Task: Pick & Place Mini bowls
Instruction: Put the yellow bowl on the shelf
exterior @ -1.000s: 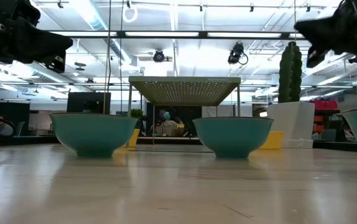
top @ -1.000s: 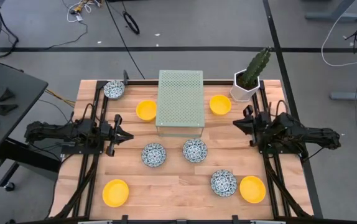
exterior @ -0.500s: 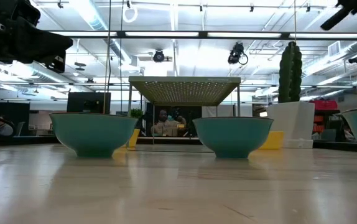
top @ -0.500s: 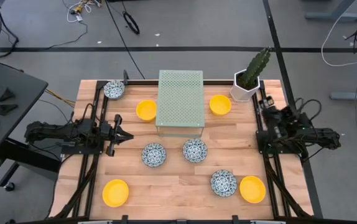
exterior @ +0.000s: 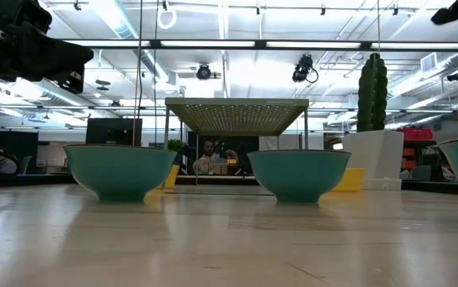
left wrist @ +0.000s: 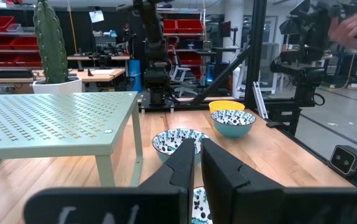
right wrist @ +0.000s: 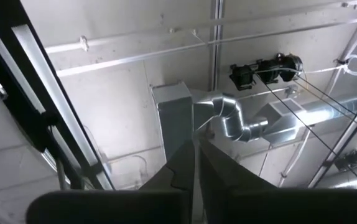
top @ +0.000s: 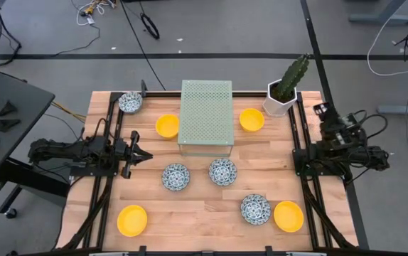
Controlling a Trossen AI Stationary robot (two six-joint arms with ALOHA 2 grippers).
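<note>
Grey workshop floor surrounds your slatted wooden table (top: 204,213), and nothing is in hand yet. Working from the left: your left gripper (top: 145,155) hovers low at the table's left side, fingers pressed together on nothing, aimed across at the middle. Near it a blue-patterned white bowl (top: 130,102) sits at the far left corner, one plain yellow bowl (top: 167,126) just beside the pale green perforated metal stand (top: 205,114), another yellow bowl (top: 132,219) at the near left. In the middle two patterned bowls (top: 176,176) stand side by side in front of the stand, the right one (top: 222,171) straight ahead of those fingers. Rightwards come a yellow bowl (top: 251,119) by the white hexagonal cactus pot (top: 278,104), then a patterned bowl (top: 255,208) close beside a yellow one (top: 288,215). Your right gripper (top: 324,111) is tipped up over the table's right edge, clenched empty, facing the ceiling. Part the fingers before descending, and take one rim only, clear of neighbours.
</note>
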